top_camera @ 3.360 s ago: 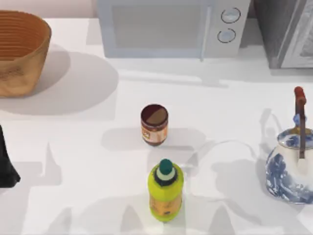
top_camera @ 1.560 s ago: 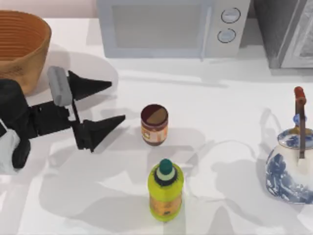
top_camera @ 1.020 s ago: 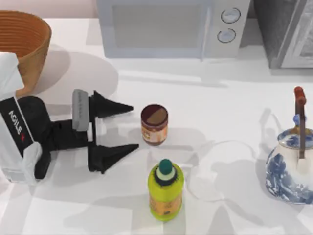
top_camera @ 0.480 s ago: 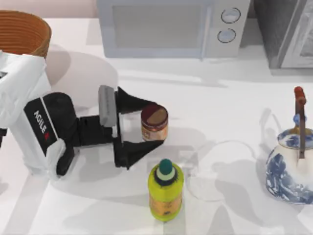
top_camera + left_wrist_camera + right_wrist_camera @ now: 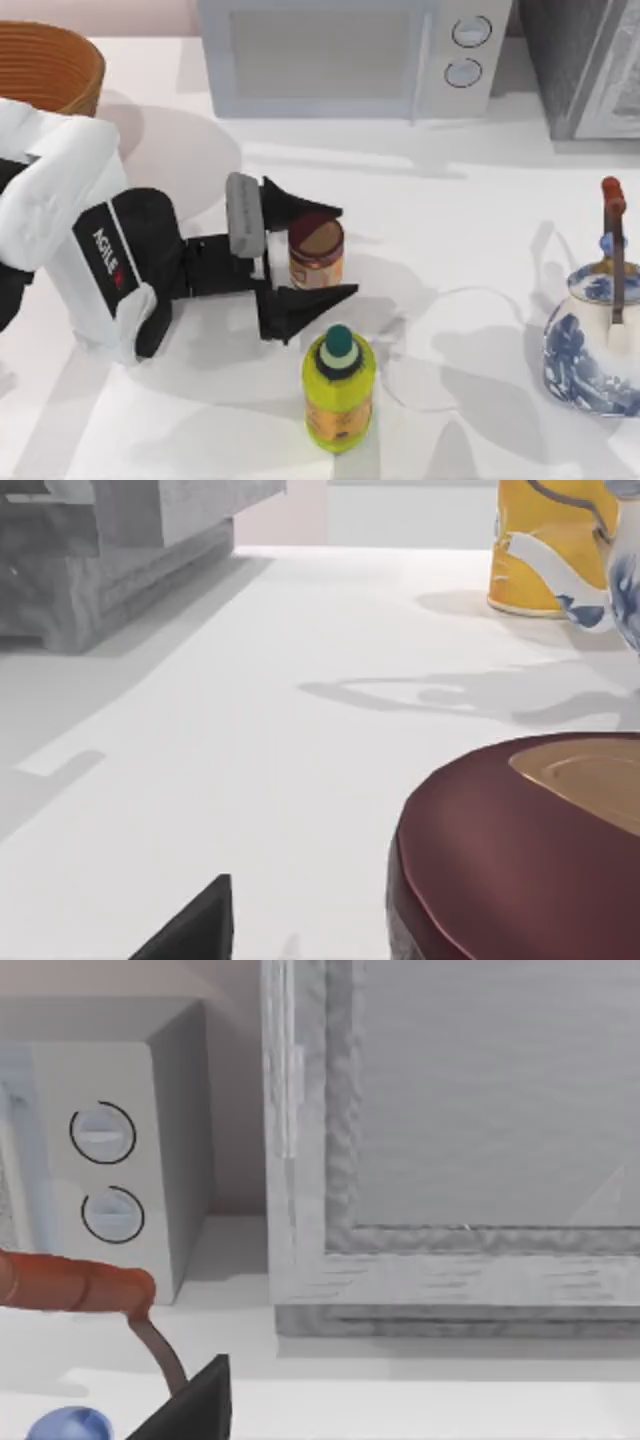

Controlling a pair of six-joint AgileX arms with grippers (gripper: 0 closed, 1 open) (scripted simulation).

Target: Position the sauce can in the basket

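The sauce can (image 5: 316,252), short with a maroon top and orange label, stands upright mid-table. My left gripper (image 5: 346,251) is open and reaches in from the left, one dark finger (image 5: 300,209) on the far side of the can and the other (image 5: 305,303) on the near side, with small gaps. The left wrist view shows the can's maroon top (image 5: 520,850) close up beside a fingertip (image 5: 195,935). The wicker basket (image 5: 50,65) sits at the far left corner, partly hidden by my left arm. A dark bit of my right gripper (image 5: 195,1405) faces the grey cabinet.
A yellow-green bottle (image 5: 338,392) stands just in front of the can, close to the near finger. A white microwave (image 5: 340,55) lines the back edge, with a grey cabinet (image 5: 590,60) at the back right. A blue-and-white teapot (image 5: 595,340) is at the right.
My left arm came in from the left edge and moved right with the gripper open, until its fingers straddle the can. The can and the bottle have not moved.
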